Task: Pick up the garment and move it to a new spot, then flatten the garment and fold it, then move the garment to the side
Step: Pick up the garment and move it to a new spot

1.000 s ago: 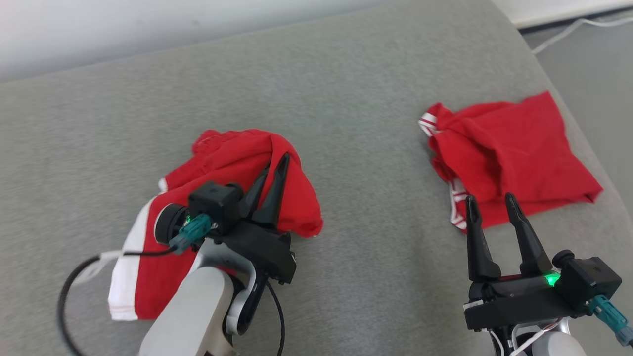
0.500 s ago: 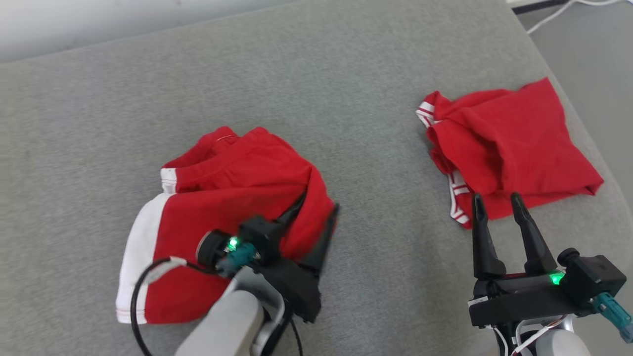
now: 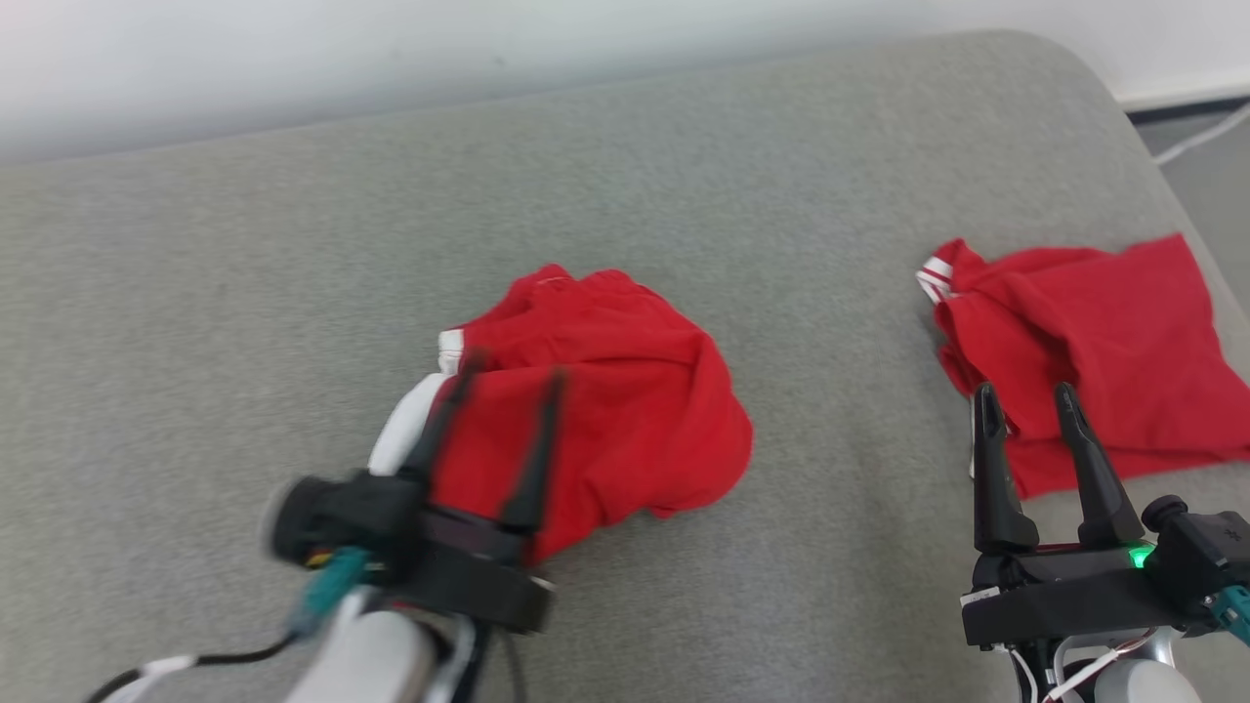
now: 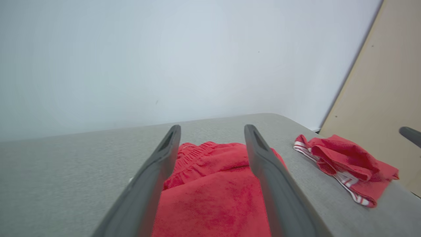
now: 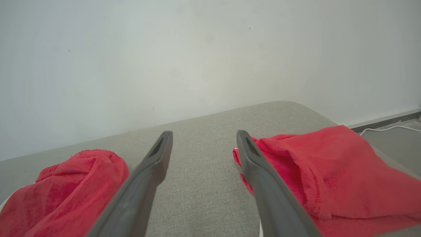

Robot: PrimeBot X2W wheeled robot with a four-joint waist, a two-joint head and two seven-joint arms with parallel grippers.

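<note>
Broadly, a grey fabric surface point(image 3: 684, 166) with a rounded far-right corner takes up most of the head view, and a pale wall point(image 3: 391, 49) runs behind its far edge. On it lie 2 red pieces of clothing, well apart. The garment point(image 3: 625, 410) sits near the middle of the surface in a crumpled, loosely bunched heap, with a gathered waistband toward the wall and a white panel showing at its left edge. The second red garment point(image 3: 1104, 342) lies flatter near the right edge of the surface, with red-and-white striped trim at its near-left side. The left gripper point(image 3: 518, 365) is at the lower left, blurred in the head view. Its 2 dark fingers are spread apart over the near-left part of the garment and point toward the wall. In the left wrist view the gap between them is empty and the red cloth lies beneath, so this gripper holds nothing; whether the fingers touch the cloth I cannot tell. The right gripper point(image 3: 1023, 388) is at the lower right, its 2 fingers likewise parted and empty. Its tips overlap the near-left edge of the second red garment in the head view, and in the right wrist view bare grey fabric shows between them. A white cable point(image 3: 1196, 144) lies on the floor beyond the right corner, and a small green light point(image 3: 1138, 558) glows on the base of the right gripper.
</note>
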